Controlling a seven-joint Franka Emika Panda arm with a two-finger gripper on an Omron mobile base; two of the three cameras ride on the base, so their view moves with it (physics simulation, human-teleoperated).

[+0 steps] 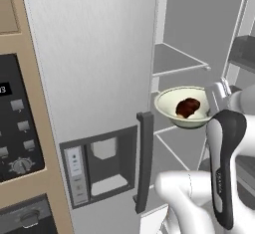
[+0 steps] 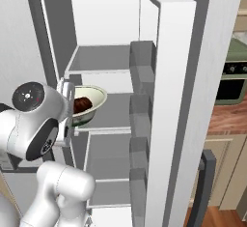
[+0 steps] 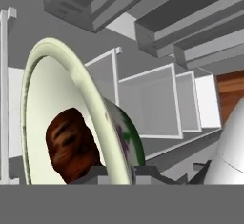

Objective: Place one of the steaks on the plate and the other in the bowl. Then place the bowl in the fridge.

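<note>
At the left of the left base view the fridge [image 1: 94,54] keeps one door shut, its other door swung wide to bare the shelves at centre right. There the bowl [image 1: 175,109] with one steak [image 1: 188,107] inside hangs in the opening just above a middle shelf, the gripper [image 3: 120,173] pinching its rim. The bowl is loaded and at the fridge, so I judge that only setting it down and letting go remain; the plate's steak can't be checked here.
</note>
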